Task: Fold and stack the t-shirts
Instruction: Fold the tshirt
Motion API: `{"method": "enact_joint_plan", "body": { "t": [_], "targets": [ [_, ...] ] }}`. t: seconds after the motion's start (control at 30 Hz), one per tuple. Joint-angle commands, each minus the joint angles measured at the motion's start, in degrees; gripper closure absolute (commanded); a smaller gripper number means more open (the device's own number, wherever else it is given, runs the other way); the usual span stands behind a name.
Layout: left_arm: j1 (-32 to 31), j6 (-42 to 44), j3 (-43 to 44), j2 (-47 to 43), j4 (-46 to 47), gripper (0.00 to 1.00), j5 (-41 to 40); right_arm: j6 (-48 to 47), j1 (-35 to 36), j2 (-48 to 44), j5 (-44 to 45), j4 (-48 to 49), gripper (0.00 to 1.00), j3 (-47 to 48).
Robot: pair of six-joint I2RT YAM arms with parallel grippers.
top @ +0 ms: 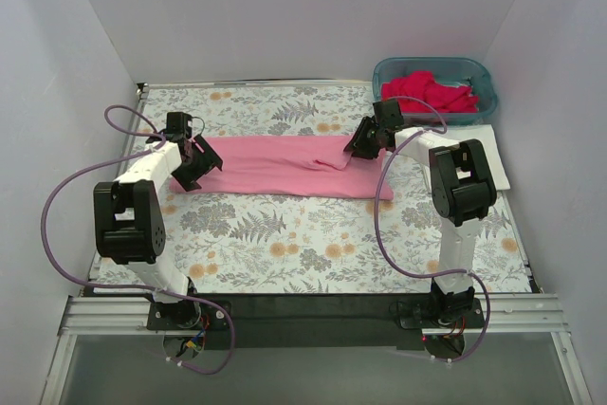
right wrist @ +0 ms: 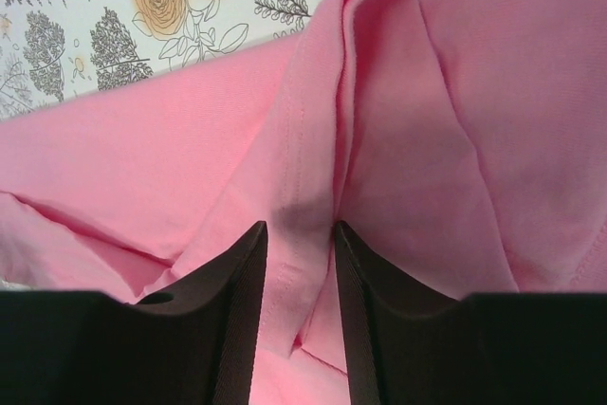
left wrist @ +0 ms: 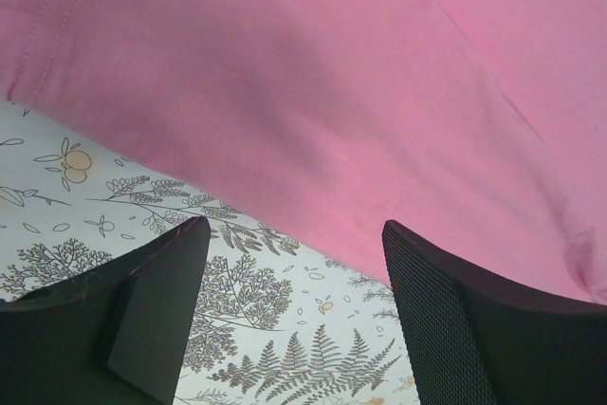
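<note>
A light pink t-shirt point(top: 285, 166) lies flattened in a long band across the middle of the floral cloth. My left gripper point(top: 197, 166) stands open at its left end, its fingers over the shirt's hem point(left wrist: 332, 73). My right gripper point(top: 365, 144) is down on the shirt's right part. Its jaws point(right wrist: 300, 230) stand narrowly open with a raised ridge of the pink fabric point(right wrist: 493, 92) between them. Deep pink-red t-shirts point(top: 432, 92) lie bunched in the basket. A white board lies flat at the right.
The teal basket point(top: 484, 78) stands at the back right corner. The grey-and-orange floral cloth point(top: 285, 234) covers the table. White walls close in the left, back and right sides. Purple cables loop off both arms.
</note>
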Motion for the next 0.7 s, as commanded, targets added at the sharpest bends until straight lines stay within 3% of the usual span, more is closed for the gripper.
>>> {"method": "enact_joint_plan", "body": {
  "t": [0.0, 0.3, 0.67],
  "targets": [
    [0.0, 0.5, -0.6, -3.6, 0.4, 0.32, 0.5, 0.8, 0.2, 0.2, -1.0, 2.6, 0.65, -0.5],
    [0.0, 0.4, -0.9, -3.6, 0.6, 0.32, 0.5, -0.1, 0.3, 0.6, -3.0, 3.4, 0.72, 0.9],
    [0.0, 0.3, -1.2, -4.5, 0.6, 0.32, 0.5, -0.3, 0.3, -4.6, -3.3, 2.7, 0.99, -1.1]
  ]
}}
